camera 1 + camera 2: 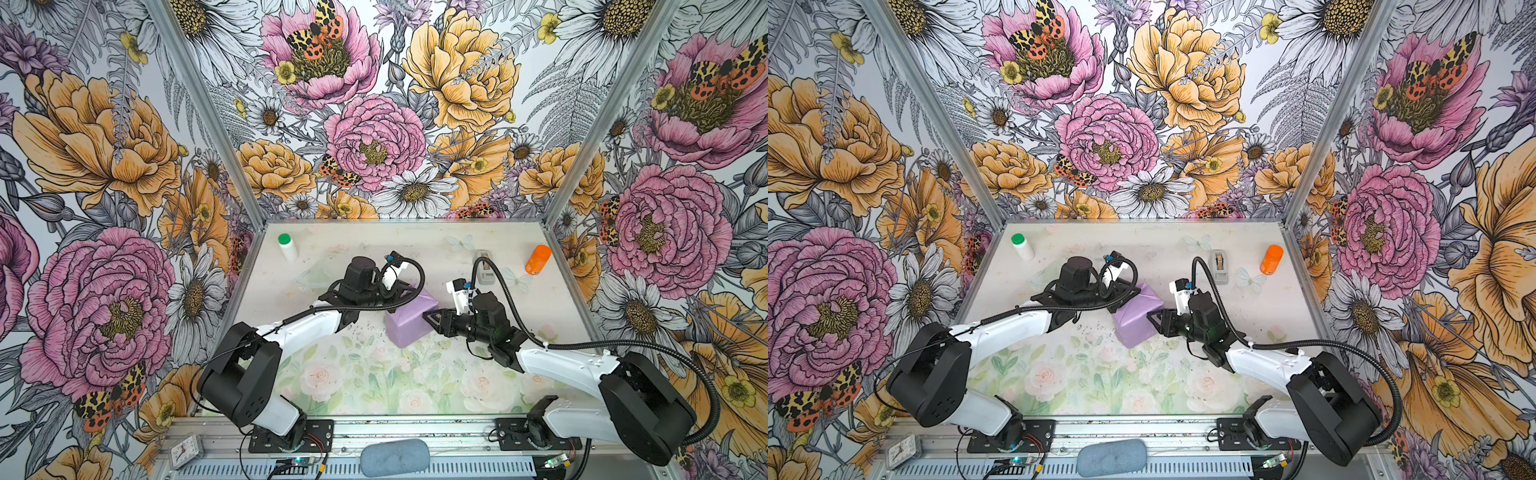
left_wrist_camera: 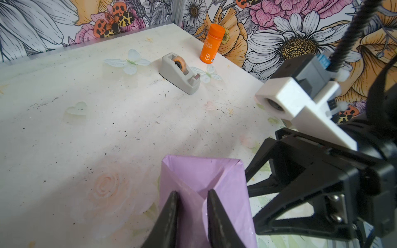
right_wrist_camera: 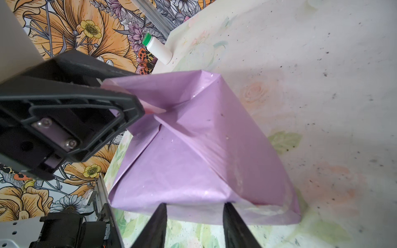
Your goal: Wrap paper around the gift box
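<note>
The paper [image 1: 409, 322] [image 1: 1136, 322], lilac in colour, is folded all round the gift box at mid-table, and the box itself is hidden under it. Diagonal folds meet on the parcel's end face [image 3: 193, 161]. My left gripper [image 1: 406, 293] [image 2: 191, 193] rests at the parcel's far left upper edge. Its jaws stand a little apart, with a paper fold [image 2: 204, 178] showing in the gap. My right gripper [image 1: 430, 318] [image 3: 194, 205] is open, its fingertips touching the parcel's right edge and nothing held between them.
A grey tape dispenser [image 1: 483, 268] [image 2: 180, 74] and an orange bottle [image 1: 538, 259] stand at the back right. A white bottle with a green cap [image 1: 287, 246] stands at the back left. Floral walls close in three sides.
</note>
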You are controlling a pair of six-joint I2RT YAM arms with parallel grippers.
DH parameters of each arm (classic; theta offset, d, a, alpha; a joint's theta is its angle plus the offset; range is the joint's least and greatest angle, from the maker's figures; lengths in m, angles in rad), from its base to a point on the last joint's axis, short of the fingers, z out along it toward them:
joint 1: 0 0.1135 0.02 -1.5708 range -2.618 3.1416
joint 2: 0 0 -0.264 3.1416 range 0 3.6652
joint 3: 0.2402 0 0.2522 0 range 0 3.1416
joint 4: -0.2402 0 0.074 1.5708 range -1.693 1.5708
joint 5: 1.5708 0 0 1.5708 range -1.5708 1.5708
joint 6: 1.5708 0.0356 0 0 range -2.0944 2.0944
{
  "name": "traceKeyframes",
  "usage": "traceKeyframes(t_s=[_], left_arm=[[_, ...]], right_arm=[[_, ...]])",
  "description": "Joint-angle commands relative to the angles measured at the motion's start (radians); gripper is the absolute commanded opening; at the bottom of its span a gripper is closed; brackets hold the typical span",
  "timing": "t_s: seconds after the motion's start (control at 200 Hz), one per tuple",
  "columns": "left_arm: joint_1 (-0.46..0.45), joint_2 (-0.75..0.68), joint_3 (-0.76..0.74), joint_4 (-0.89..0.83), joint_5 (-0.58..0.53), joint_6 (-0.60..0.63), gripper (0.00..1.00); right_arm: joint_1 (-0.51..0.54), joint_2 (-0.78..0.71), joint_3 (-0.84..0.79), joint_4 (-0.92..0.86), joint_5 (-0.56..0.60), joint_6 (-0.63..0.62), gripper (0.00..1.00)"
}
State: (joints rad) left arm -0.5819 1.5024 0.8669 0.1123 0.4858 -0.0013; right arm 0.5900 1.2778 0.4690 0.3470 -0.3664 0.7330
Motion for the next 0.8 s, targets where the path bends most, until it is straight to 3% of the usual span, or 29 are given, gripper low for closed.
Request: traceKeyframes(t_s=[0.0,0.08,0.535,0.79], left_arm=[[-0.015,-0.019,-0.025,0.005,0.008,0.014,0.26],[-0.015,-0.019,-0.037,0.001,0.028,0.014,0.27],[-0.019,-0.044,-0.108,0.026,0.119,-0.009,0.52],[0.0,-0.026,-0.137,0.083,0.127,-0.055,0.48]], right_arm=[[0.004,0.002,0.03,-0.009,0.023,-0.005,0.45],[0.004,-0.01,0.034,-0.021,0.027,0.002,0.47],[0.004,-0.118,0.064,-0.171,0.139,0.012,0.57],[0.004,-0.151,0.191,-0.382,0.233,-0.134,0.58]])
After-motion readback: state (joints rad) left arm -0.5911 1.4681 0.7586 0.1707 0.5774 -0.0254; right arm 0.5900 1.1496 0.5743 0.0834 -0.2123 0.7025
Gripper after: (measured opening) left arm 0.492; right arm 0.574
